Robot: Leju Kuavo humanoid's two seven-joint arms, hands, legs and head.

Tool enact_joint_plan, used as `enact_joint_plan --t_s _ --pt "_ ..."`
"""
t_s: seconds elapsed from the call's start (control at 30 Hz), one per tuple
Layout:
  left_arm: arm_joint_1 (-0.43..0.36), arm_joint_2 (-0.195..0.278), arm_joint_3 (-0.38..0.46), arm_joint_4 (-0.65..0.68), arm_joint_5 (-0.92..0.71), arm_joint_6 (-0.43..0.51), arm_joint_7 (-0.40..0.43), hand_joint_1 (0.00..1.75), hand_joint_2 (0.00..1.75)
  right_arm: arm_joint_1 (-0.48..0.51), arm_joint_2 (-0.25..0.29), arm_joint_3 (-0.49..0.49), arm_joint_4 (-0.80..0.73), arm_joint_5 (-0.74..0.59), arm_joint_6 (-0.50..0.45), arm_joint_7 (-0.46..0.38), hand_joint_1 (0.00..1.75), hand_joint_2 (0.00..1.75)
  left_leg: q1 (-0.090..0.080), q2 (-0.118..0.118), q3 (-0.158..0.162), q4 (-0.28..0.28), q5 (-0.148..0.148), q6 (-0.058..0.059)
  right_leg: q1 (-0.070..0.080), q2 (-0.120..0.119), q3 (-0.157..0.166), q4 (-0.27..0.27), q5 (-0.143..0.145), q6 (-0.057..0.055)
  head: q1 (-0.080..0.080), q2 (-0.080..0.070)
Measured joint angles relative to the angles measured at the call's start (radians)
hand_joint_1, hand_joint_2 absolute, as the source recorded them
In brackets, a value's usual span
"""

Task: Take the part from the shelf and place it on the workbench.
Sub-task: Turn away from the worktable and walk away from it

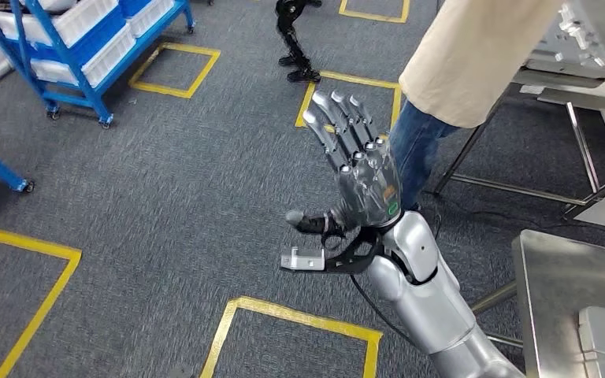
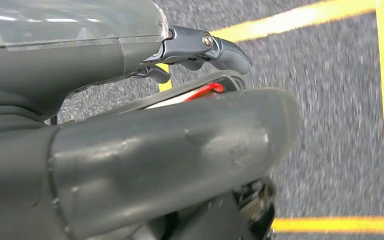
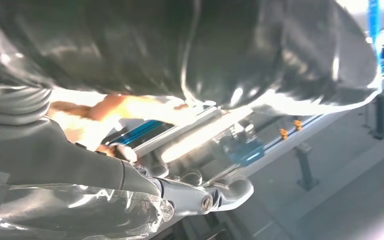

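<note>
Right hand (image 1: 360, 169) raised with fingers spread and nothing held, so turn toward the shelf (image 1: 79, 47) before reaching.

The person (image 1: 473, 63) is cut off above the waist by the frame.

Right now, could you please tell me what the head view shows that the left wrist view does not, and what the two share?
The head view adds: the right hand held up with fingers spread and nothing in it, a person in a pale coat and jeans, the metal workbench, and a blue shelf with white bins. The left wrist view adds: the left hand up close, grey cover and thumb; whether its fingers are closed is unclear. Both: the grey carpet floor with yellow tape lines.
</note>
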Motion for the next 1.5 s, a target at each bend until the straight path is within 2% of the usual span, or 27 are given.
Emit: enact_joint_plan --t_s 0.07,0.1,0.13,0.17,0.23,0.3,0.37,0.4,0.47,0.53,0.6,0.63,0.7,0.77,0.83,0.9,0.97,1.03,1.1,1.13,1.17,1.2,1.27,1.33,1.4,1.43,1.5 --pt "0.003 -0.002 0.0 0.0 0.0 0.0 0.002 0.0 0.0 0.013 0.0 0.0 0.005 0.0 -0.002 0.0 0.0 0.0 0.0 -0.023 -0.001 0.001 0.0 0.004 0.0 0.025 -0.064 0.124 -0.047 0.001 0.0 0.0" --pt "0.006 -0.003 0.0 0.0 -0.001 0.0 0.003 0.0 0.0 0.02 -0.001 0.0 0.008 -0.001 -0.003 0.0 0.0 0.0 -0.001 -0.036 -0.001 0.002 0.0 0.004 0.0 0.029 -0.084 0.155 -0.048 0.001 0.0 0.0" --pt "0.01 -0.003 0.0 0.0 -0.001 0.0 0.004 0.0 0.0 0.025 -0.002 0.0 0.011 -0.001 -0.004 0.0 0.0 0.0 -0.001 -0.049 -0.001 0.004 -0.001 0.004 0.0 0.031 -0.085 0.147 -0.027 -0.001 0.0 0.0" --pt "0.013 -0.003 0.0 0.0 -0.001 0.001 0.005 0.0 0.0 0.028 -0.002 0.0 0.012 -0.002 -0.005 0.0 0.0 0.0 -0.001 -0.063 -0.001 0.006 -0.002 0.004 0.0 0.037 -0.069 0.102 0.009 -0.004 0.0 0.0" --pt "0.014 -0.003 0.0 0.0 0.0 0.002 0.006 0.0 0.0 0.03 -0.002 0.0 0.014 -0.003 -0.009 0.0 0.0 0.0 -0.002 -0.087 -0.003 0.011 -0.003 0.0 -0.002 0.077 -0.016 -0.03 0.077 -0.012 0.0 0.0" --pt "0.014 -0.004 0.0 0.0 0.004 0.003 0.006 0.0 0.0 0.034 -0.002 0.0 0.016 -0.005 -0.015 0.0 0.0 0.0 0.0 -0.109 -0.01 0.013 -0.002 -0.01 -0.002 0.11 0.015 -0.101 0.096 -0.017 0.0 0.0" --pt "0.016 -0.003 0.0 0.0 0.007 0.004 0.007 0.0 0.0 0.039 -0.001 0.0 0.018 -0.007 -0.019 -0.001 0.0 0.0 0.003 -0.131 -0.015 0.009 0.002 -0.025 -0.002 0.098 0.02 -0.11 0.094 -0.022 0.0 0.0" --pt "0.017 -0.002 0.0 0.0 0.008 0.004 0.007 0.0 0.0 0.041 0.0 0.0 0.019 -0.008 -0.02 -0.002 0.0 0.0 0.003 -0.127 -0.017 0.01 0.002 -0.031 -0.003 0.087 0.023 -0.115 0.096 -0.027 0.0 0.0" --pt "0.019 0.001 0.0 0.001 0.008 0.005 0.008 0.0 0.0 0.042 0.003 0.0 0.019 -0.009 -0.021 -0.002 0.0 0.0 -0.001 -0.08 -0.037 0.055 -0.026 -0.042 -0.008 0.06 0.033 -0.127 0.1 -0.04 -0.002 0.0" --pt "0.017 0.002 0.0 0.001 0.009 0.005 0.009 0.0 0.0 0.047 0.005 0.0 0.02 -0.011 -0.022 -0.002 0.0 0.0 -0.001 -0.023 -0.093 0.174 -0.088 -0.049 -0.004 0.03 0.037 -0.129 0.099 -0.048 -0.003 0.0" --pt "0.017 0.002 0.0 0.001 0.009 0.005 0.008 0.0 0.0 0.054 0.005 0.0 0.021 -0.012 -0.022 -0.002 0.0 0.0 0.002 -0.006 -0.142 0.276 -0.123 -0.054 -0.001 0.001 0.037 -0.128 0.095 -0.05 -0.003 0.0" --pt "0.018 0.002 0.0 0.001 0.009 0.005 0.009 0.0 0.0 0.056 0.005 0.0 0.022 -0.012 -0.022 -0.003 0.0 0.0 0.003 -0.003 -0.142 0.277 -0.114 -0.054 0.0 -0.012 0.037 -0.126 0.093 -0.05 -0.003 0.0" --pt "0.02 0.003 0.0 0.001 0.01 0.006 0.009 0.0 0.0 0.058 0.005 0.0 0.022 -0.012 -0.022 -0.003 0.0 0.0 0.002 0.013 -0.082 0.172 -0.055 -0.05 0.001 -0.037 0.041 -0.123 0.087 -0.047 -0.003 0.0" --pt "0.018 0.004 0.0 0.001 0.011 0.007 0.009 0.0 0.0 0.058 0.005 0.0 0.021 -0.012 -0.023 -0.003 0.0 0.0 -0.008 0.048 -0.012 0.048 -0.016 -0.037 0.006 -0.058 0.046 -0.12 0.079 -0.039 -0.003 0.0" --pt "0.017 0.004 0.0 0.001 0.012 0.007 0.008 0.0 0.0 0.058 0.005 0.0 0.021 -0.011 -0.023 -0.004 0.0 0.0 -0.016 0.058 0.006 0.009 -0.015 -0.024 0.011 -0.076 0.05 -0.121 0.075 -0.03 -0.003 0.0" --pt "0.021 0.004 0.0 0.001 0.014 0.008 0.008 0.0 0.0 0.059 0.006 0.0 0.021 -0.013 -0.024 -0.005 0.0 0.0 -0.013 0.036 0.007 0.002 -0.011 -0.013 0.011 -0.085 0.057 -0.123 0.07 -0.019 -0.003 0.0" --pt "0.024 0.004 0.0 0.001 0.016 0.009 0.007 0.0 0.0 0.059 0.007 0.0 0.021 -0.016 -0.024 -0.005 0.0 0.0 -0.006 0.017 0.013 -0.009 -0.005 -0.001 0.008 -0.046 0.045 -0.088 0.041 -0.01 -0.002 0.0" --pt "0.023 0.003 0.0 0.001 0.018 0.01 0.006 0.0 0.0 0.064 0.007 0.0 0.022 -0.016 -0.025 -0.006 0.0 0.0 -0.004 -0.003 0.014 -0.012 -0.002 0.006 0.004 0.01 -0.01 0.025 -0.018 -0.007 -0.002 0.0" --pt "0.022 0.003 0.0 0.001 0.021 0.01 0.005 0.0 0.0 0.072 0.005 0.0 0.025 -0.015 -0.025 -0.006 0.0 0.0 -0.005 -0.028 0.014 -0.01 -0.002 0.007 0.003 0.028 -0.071 0.138 -0.053 -0.006 -0.002 0.0" --pt "0.023 0.003 0.0 0.001 0.023 0.01 0.005 0.0 0.0 0.076 0.004 0.0 0.027 -0.015 -0.025 -0.006 0.0 0.0 -0.005 -0.041 0.014 -0.008 -0.003 0.007 0.002 0.031 -0.083 0.151 -0.042 -0.006 -0.002 0.0" --pt "0.024 0.002 0.0 0.001 0.025 0.009 0.005 0.0 0.0 0.077 0.003 0.0 0.028 -0.015 -0.025 -0.006 0.0 0.0 -0.005 -0.055 0.014 -0.006 -0.004 0.006 0.0 0.034 -0.076 0.125 -0.012 -0.006 -0.002 0.0" --pt "0.025 0.002 0.0 0.001 0.026 0.008 0.005 0.0 0.0 0.077 0.003 0.0 0.029 -0.015 -0.025 -0.006 0.0 0.0 -0.004 -0.069 0.014 -0.002 -0.005 0.004 -0.002 0.042 -0.054 0.066 0.03 -0.008 -0.002 0.0" --pt "0.025 0.0 0.0 0.001 0.027 0.007 0.005 0.0 0.0 0.077 0.003 0.0 0.029 -0.015 -0.025 -0.006 0.0 0.0 -0.004 -0.095 0.009 0.007 -0.01 -0.004 -0.008 0.086 -0.003 -0.054 0.085 -0.011 -0.002 0.0" --pt "0.025 -0.002 0.0 0.001 0.027 0.007 0.004 0.0 0.0 0.078 0.003 0.0 0.03 -0.014 -0.026 -0.006 0.0 0.0 -0.002 -0.116 0.0 0.012 -0.01 -0.015 -0.008 0.113 0.016 -0.1 0.09 -0.014 -0.002 0.0" --pt "0.029 -0.002 0.0 0.001 0.027 0.007 0.004 0.0 0.0 0.078 0.003 0.0 0.031 -0.012 -0.025 -0.007 0.0 0.0 0.002 -0.134 -0.006 0.01 -0.006 -0.028 -0.006 0.095 0.019 -0.105 0.092 -0.021 -0.002 0.0" --pt "0.031 -0.001 0.0 0.001 0.027 0.006 0.004 0.0 0.0 0.077 0.004 0.0 0.031 -0.011 -0.025 -0.007 0.0 0.0 0.001 -0.125 -0.009 0.016 -0.011 -0.033 -0.007 0.083 0.023 -0.109 0.093 -0.026 -0.002 0.0" --pt "0.031 0.0 0.0 0.001 0.027 0.006 0.004 0.0 0.0 0.076 0.005 0.0 0.031 -0.01 -0.025 -0.008 0.0 0.0 -0.002 -0.072 -0.038 0.081 -0.047 -0.041 -0.009 0.056 0.03 -0.116 0.095 -0.038 -0.004 0.0"
